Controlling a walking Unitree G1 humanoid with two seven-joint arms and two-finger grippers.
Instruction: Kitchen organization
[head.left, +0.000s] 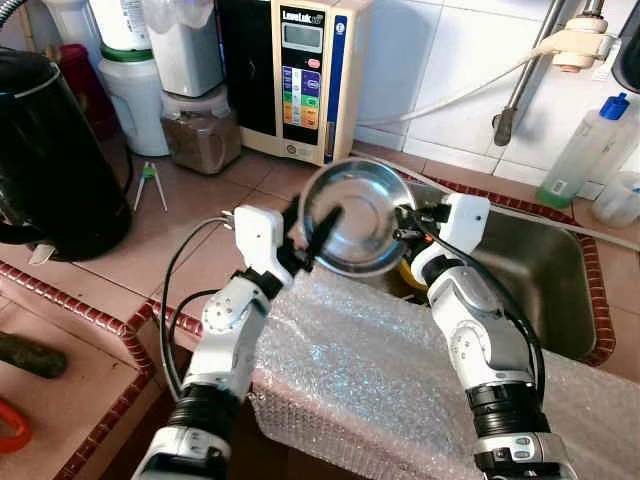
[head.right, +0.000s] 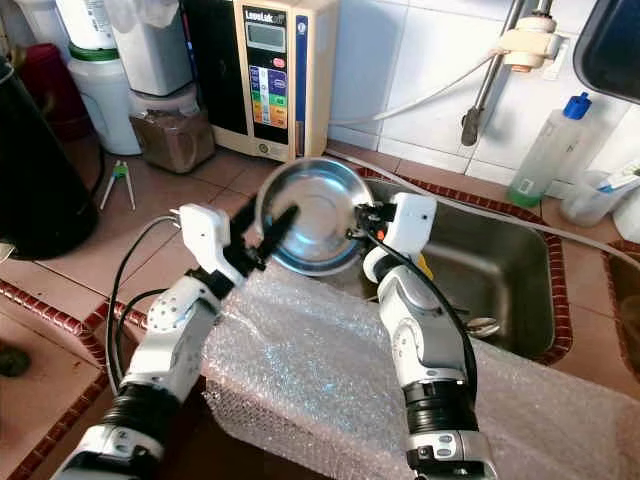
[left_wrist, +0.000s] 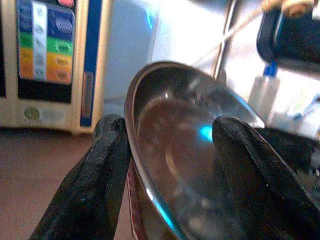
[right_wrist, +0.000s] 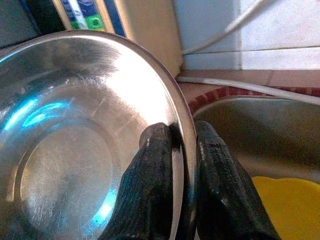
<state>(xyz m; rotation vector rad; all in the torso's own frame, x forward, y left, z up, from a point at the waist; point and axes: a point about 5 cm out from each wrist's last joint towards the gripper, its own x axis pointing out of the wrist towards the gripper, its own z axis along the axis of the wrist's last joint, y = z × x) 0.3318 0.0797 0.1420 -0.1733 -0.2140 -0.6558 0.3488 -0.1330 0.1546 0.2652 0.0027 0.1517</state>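
Note:
A shiny steel bowl (head.left: 355, 215) is held tilted on edge above the near left corner of the sink (head.left: 545, 265). My right gripper (right_wrist: 182, 132) is shut on its right rim, one finger inside and one outside. My left gripper (left_wrist: 170, 130) straddles the left rim with its fingers (left_wrist: 105, 175) spread wide: one lies against the outside, the other reaches over the bowl's inside (left_wrist: 185, 165) with a gap. In the head views the left gripper (head.left: 312, 240) sits at the bowl's left edge and the right gripper (head.left: 405, 225) at its right edge.
A sheet of bubble wrap (head.left: 380, 370) covers the counter edge under both arms. A black kettle (head.left: 50, 160) stands at the left, a water ioniser (head.left: 295, 80) and jars at the back. Something yellow (right_wrist: 285, 200) lies in the sink. A clear bottle (head.left: 585, 150) stands behind it.

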